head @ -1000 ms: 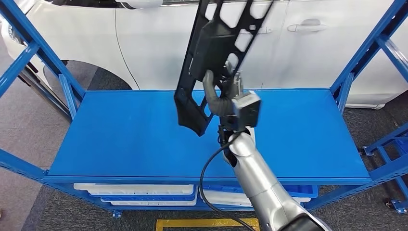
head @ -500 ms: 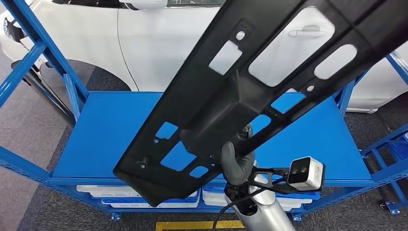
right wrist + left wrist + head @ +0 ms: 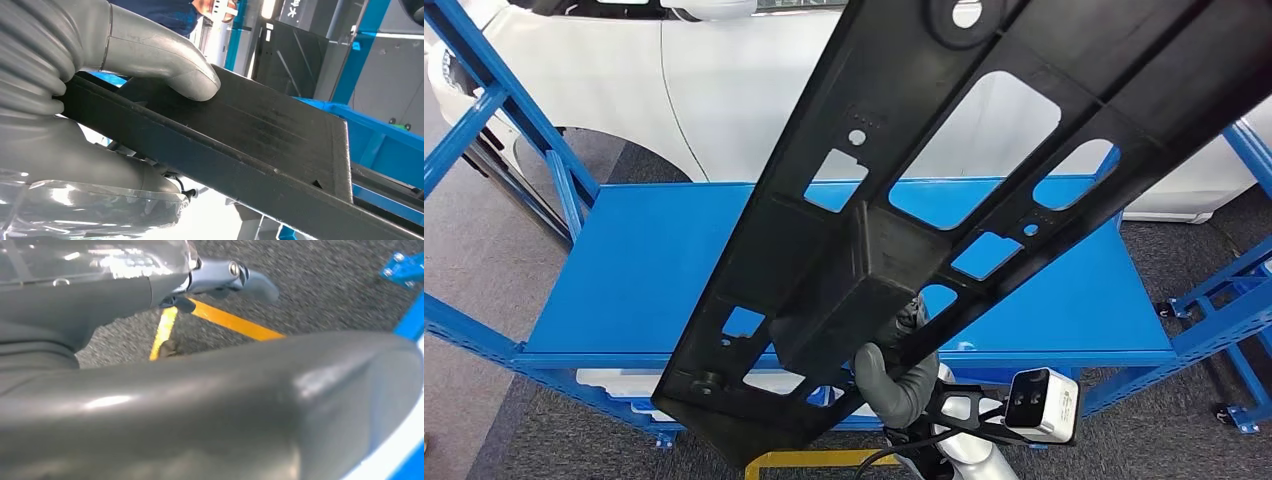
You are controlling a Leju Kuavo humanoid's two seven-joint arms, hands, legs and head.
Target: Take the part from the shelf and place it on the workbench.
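The head view looks forward and down from above the right hand (image 3: pixel 894 380), whose wrist camera (image 3: pixel 1042 404) sits just beside it. The right wrist view sits close behind that hand (image 3: pixel 95 75), facing along the black part (image 3: pixel 260 150) (also in the head view (image 3: pixel 904 240)). The left wrist view looks past the left hand (image 3: pixel 150 295) at carpeted floor (image 3: pixel 320 295).

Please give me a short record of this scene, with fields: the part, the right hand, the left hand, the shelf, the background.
part: long black panel with cut-out holes, lifted off the shelf, tilted across the head view
right hand: right hand grips the panel near its lower end, thumb pressed on its face
left hand: left hand seen close up over the floor; state unclear
shelf: blue shelf top bare
background: white car behind shelf
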